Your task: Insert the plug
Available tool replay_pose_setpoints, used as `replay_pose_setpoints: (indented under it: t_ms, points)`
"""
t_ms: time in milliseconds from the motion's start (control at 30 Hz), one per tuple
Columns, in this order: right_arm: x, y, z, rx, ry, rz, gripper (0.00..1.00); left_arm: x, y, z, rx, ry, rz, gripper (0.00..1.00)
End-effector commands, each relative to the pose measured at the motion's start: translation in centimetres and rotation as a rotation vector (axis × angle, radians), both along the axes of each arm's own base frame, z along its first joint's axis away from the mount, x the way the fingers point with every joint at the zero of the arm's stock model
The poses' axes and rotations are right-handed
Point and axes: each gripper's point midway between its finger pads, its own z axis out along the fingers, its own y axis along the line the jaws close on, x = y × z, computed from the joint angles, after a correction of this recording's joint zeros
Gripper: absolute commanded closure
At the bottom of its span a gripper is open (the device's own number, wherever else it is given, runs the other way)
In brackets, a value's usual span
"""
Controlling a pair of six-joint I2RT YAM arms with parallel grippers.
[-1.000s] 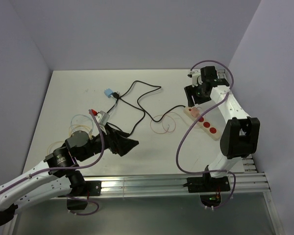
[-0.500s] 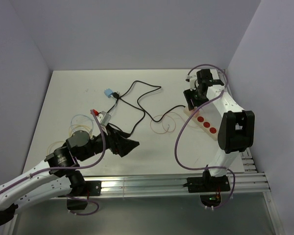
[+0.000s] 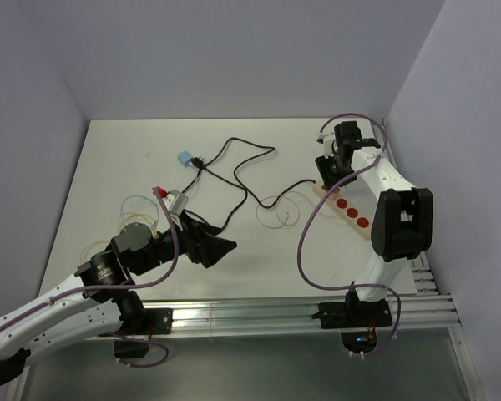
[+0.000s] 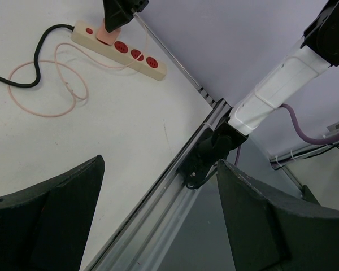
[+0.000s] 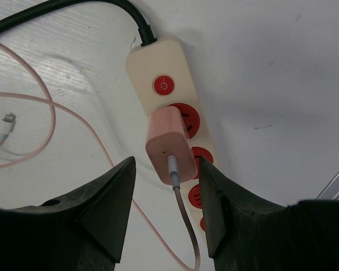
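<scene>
A pink plug point(image 5: 168, 148) stands in a red socket of the cream power strip point(image 5: 158, 68), its pink cable point(image 5: 34, 107) trailing left. My right gripper point(image 5: 166, 195) is open, its fingers point(image 5: 101, 209) on either side of the plug and not touching it. In the top view the right gripper point(image 3: 336, 163) hovers over the strip's point(image 3: 351, 211) upper end. My left gripper point(image 3: 215, 246) is open and empty at the table's near left. In the left wrist view the strip point(image 4: 121, 48) with the plug point(image 4: 106, 35) shows far off.
A black cord point(image 3: 234, 171) runs from the strip across the table to a blue adapter point(image 3: 185, 158). Pink cable loops point(image 3: 280, 209) lie mid-table. Thin blue and yellow cable loops lie at left. The aluminium rail point(image 3: 275, 313) borders the near edge.
My right gripper has come down over the strip's upper end. The left arm has barely moved.
</scene>
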Motion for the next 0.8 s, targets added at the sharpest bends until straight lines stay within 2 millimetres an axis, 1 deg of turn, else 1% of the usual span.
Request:
replay_pose_setpoints:
  t_ms: [0, 67, 200, 267, 300, 367, 400, 433, 533, 567, 633, 667, 733, 767]
  points:
    - [0.2, 0.0, -0.6, -0.015, 0.004, 0.007, 0.44, 0.0, 0.3, 1.6, -0.035, -0.051, -0.002, 0.14]
    - [0.2, -0.1, -1.1, -0.025, 0.016, 0.002, 0.45, 0.0, 0.3, 1.6, -0.033, -0.054, 0.001, 0.14]
    - [0.2, -0.5, -1.6, -0.054, 0.025, -0.004, 0.52, 0.1, 0.5, 1.5, -0.029, -0.057, 0.007, 0.13]
    - [0.0, -0.6, -2.1, -0.065, 0.032, -0.006, 0.52, 0.1, 0.5, 1.4, -0.026, -0.057, 0.007, 0.13]
    - [-0.3, -1.2, -2.3, -0.097, 0.039, -0.015, 0.53, 0.1, 0.5, 1.4, -0.025, -0.059, 0.008, 0.13]
    - [-0.5, -1.1, -2.5, -0.105, 0.043, -0.006, 0.56, 0.1, 0.6, 1.4, -0.029, -0.061, 0.008, 0.13]
    - [-0.7, -0.9, -2.6, -0.102, 0.043, 0.008, 0.60, 0.1, 0.5, 1.4, -0.031, -0.060, 0.007, 0.13]
    - [-0.9, -0.9, -2.6, -0.102, 0.043, 0.013, 0.61, 0.0, 0.5, 1.3, -0.030, -0.059, 0.004, 0.13]
    - [-1.2, -0.4, -2.5, -0.104, 0.033, 0.037, 0.70, -0.1, 0.4, 1.3, -0.042, -0.057, -0.003, 0.13]
    - [-1.3, -0.2, -2.7, -0.101, 0.037, 0.045, 0.75, -0.1, 0.4, 1.4, -0.047, -0.059, -0.003, 0.13]
    - [-1.7, -0.1, -3.0, -0.101, 0.051, 0.054, 0.81, -0.1, 0.5, 1.4, -0.054, -0.058, 0.000, 0.13]
    - [-1.9, 0.0, -3.2, -0.102, 0.060, 0.057, 0.90, -0.1, 0.5, 1.3, -0.055, -0.057, 0.003, 0.13]
    - [-2.3, 0.0, -3.9, -0.113, 0.089, 0.064, 1.00, -0.2, 0.7, 1.4, -0.064, -0.059, 0.006, 0.13]
    - [-2.6, -0.4, -4.2, -0.133, 0.100, 0.061, 1.00, -0.2, 0.8, 1.4, -0.065, -0.060, 0.008, 0.13]
